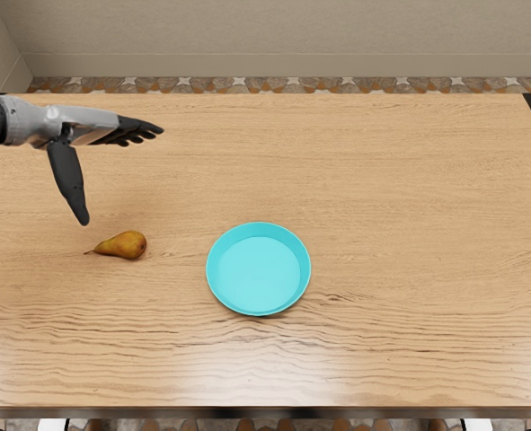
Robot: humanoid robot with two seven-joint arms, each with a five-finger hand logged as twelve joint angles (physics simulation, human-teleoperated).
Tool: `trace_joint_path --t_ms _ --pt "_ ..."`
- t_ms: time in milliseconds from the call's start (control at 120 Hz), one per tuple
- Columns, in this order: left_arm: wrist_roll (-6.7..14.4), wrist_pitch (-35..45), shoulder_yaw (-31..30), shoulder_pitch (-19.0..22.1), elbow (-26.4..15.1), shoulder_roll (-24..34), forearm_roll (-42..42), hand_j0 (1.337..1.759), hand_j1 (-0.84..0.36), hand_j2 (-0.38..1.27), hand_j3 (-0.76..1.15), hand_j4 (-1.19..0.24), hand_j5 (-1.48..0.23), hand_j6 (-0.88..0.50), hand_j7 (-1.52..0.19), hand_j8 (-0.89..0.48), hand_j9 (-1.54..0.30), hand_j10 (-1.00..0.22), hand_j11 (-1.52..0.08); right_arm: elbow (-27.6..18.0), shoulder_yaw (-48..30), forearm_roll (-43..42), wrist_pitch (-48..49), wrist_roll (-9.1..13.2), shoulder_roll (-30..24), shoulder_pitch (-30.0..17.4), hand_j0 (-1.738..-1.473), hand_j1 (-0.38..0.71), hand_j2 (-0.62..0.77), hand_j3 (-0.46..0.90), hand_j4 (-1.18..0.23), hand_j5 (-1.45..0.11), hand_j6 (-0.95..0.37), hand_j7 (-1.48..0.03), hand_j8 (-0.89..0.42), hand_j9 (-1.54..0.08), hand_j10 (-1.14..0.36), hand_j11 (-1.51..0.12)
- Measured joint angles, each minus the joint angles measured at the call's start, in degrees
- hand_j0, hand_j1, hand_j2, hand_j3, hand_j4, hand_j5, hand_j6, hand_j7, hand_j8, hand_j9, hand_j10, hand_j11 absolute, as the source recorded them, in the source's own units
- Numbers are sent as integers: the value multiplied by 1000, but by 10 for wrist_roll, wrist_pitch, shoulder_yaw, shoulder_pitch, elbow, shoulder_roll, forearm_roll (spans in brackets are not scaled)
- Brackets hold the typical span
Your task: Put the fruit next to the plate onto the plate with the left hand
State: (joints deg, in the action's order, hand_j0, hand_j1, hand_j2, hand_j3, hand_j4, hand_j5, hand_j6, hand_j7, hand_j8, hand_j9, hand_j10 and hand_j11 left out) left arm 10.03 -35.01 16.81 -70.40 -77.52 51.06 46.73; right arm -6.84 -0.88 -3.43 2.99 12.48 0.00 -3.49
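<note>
Robot hand point(103, 135) splayed, wooden table point(391, 180), beige wall point(292, 27)

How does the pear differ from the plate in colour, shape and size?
Colour: the pear is golden brown, while the plate is turquoise.
Shape: the pear is a rounded body lying on its side with its stem to the left; the plate is a flat round dish with a low rim.
Size: the pear is clearly smaller than the plate.
Both rest on the wooden table, apart from each other, and the left hand touches neither.
</note>
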Motion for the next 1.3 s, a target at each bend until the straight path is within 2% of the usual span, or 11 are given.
trace_joint_path --t_ms 250,300,483,542,642,717,783,867,992,1300 --pt "3 0 0 0 0 -1 -1 1658 333 4 0 -19 -20 -20 -19 -20 -19 -18 -19 0 -2 0 0 0 0 0 -1658 -349 0 0 0 0 -1 0 0 0 0 0" --pt "9 0 0 0 1 -6 1 1658 333 4 0 -19 -20 -20 -19 -20 -19 -18 -19 0 -2 0 0 0 0 0 -1658 -349 0 0 0 0 -1 0 0 0 0 0" --pt "69 0 -5 1 -6 -20 17 1658 332 4 0 -20 -21 -21 -20 -21 -20 -19 -20 1 -3 0 0 0 0 0 -1658 -349 0 0 0 0 0 0 0 0 0 0" --pt "95 9 -7 24 -11 -57 50 1658 332 4 0 -19 -21 -20 -20 -20 -20 -19 -20 1 -3 0 0 0 0 0 -1658 -349 0 0 0 0 0 0 0 0 0 0" --pt "161 63 -8 51 -15 -102 107 1658 331 4 0 -20 -21 -21 -21 -20 -20 -19 -20 0 -3 0 0 0 0 0 -1658 -349 0 0 0 0 -1 0 0 0 0 0" --pt "193 116 -9 86 -17 -125 157 1658 331 4 0 -20 -21 -21 -21 -20 -21 -19 -20 1 -3 0 0 0 0 0 -1658 -349 0 0 0 0 -1 0 0 0 0 0" --pt "210 173 -10 101 -27 -119 194 1658 331 4 0 -20 -21 -22 -21 -21 -21 -20 -21 1 -2 0 0 0 0 0 -1658 -349 0 0 0 0 -1 0 0 0 0 0" --pt "221 215 -10 107 -37 -118 218 1658 331 5 0 -21 -22 -22 -22 -21 -21 -20 -21 1 -3 0 0 0 0 0 -1658 -349 0 0 0 0 0 0 0 0 0 0" --pt "227 261 -11 135 -63 -108 243 1658 330 5 0 -21 -23 -23 -22 -22 -22 -21 -22 1 -2 0 0 0 0 0 -1658 -349 0 0 0 0 0 0 0 0 0 0" --pt "240 283 -32 146 -126 -86 260 1658 314 9 0 -35 -41 -37 -40 -37 -40 -35 -40 0 -2 0 0 0 0 0 -1658 -349 0 0 0 0 0 0 0 0 0 0"
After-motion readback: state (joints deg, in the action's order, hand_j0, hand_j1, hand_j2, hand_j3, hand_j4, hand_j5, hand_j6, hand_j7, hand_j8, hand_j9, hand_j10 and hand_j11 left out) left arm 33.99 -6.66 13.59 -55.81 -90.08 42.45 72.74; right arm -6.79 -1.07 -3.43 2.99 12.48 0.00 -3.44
